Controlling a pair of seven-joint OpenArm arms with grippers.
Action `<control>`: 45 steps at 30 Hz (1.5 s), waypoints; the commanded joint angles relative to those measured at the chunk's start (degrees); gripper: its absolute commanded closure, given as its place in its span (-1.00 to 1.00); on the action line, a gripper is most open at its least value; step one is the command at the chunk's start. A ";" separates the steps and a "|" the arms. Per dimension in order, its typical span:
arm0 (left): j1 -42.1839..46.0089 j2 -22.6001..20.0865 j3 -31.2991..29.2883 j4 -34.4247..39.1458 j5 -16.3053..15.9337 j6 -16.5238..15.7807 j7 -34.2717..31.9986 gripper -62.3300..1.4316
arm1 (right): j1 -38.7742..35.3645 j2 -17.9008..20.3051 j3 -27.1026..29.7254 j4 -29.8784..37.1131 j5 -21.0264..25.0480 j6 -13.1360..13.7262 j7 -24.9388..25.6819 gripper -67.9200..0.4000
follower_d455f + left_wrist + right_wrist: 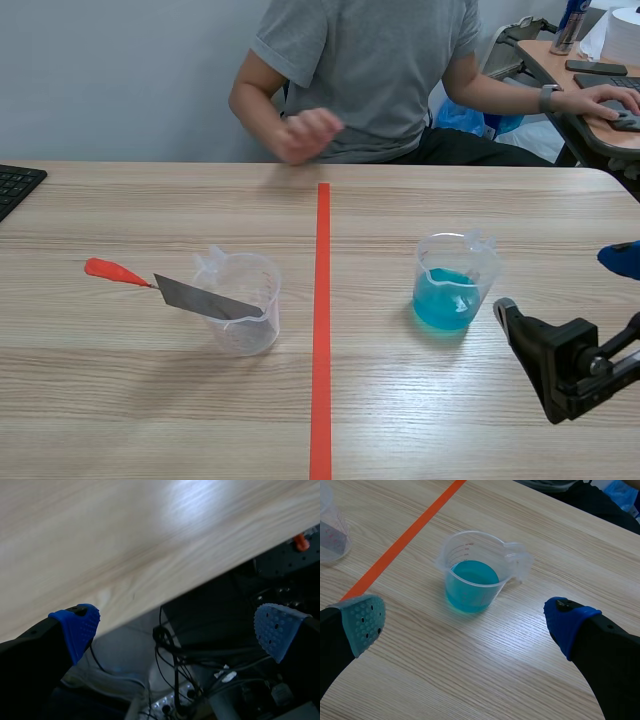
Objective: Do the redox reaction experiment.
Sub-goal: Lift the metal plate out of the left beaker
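Wooden worktop (450,420): blue solution beaker (455,285) unpoured; metal blade (200,296) rests in empty beaker (250,330). Spread wide, holding nothing: left gripper (176,627), right gripper (560,285). Experiment apparently unstarted.

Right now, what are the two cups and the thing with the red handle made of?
The measuring cup of blue liquid and the other measuring cup look like clear plastic: see-through, slightly cloudy, moulded spouts. The blade leaning in that second cup looks like thin, dull grey metal. Its orange-red handle is probably plastic or rubber.
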 commanded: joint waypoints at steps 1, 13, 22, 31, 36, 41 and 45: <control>0.15 1.81 -0.15 -1.11 -1.29 -0.37 -2.10 -1.00 | 0.07 0.44 0.68 0.31 0.13 -0.22 0.68 -1.00; -4.81 10.21 1.92 -14.03 -1.40 -2.08 -6.03 -1.00 | 0.07 0.44 0.68 0.31 -0.92 0.00 0.96 -1.00; -12.74 10.80 5.92 -20.79 -1.22 -2.05 -5.86 -1.00 | 3.78 0.46 -4.20 0.31 -4.85 1.31 1.33 -1.00; -14.60 10.75 6.12 -22.10 -1.20 -2.03 -5.84 -1.00 | 11.45 0.48 -19.67 0.31 -9.81 1.27 3.93 -1.00; -14.60 10.75 6.12 -22.10 -1.22 -1.92 -5.42 -1.00 | 17.05 0.46 -29.99 0.26 -12.74 -0.48 4.66 -1.00; -14.60 10.78 6.12 -22.10 -1.51 -1.95 -5.44 -1.00 | 23.65 0.33 -40.52 -1.40 -14.25 -4.02 4.74 -1.00; -14.58 11.06 6.12 -22.10 -1.64 -1.92 -5.40 -1.00 | 28.89 -1.22 -47.12 -5.01 -14.73 -6.69 5.16 -1.00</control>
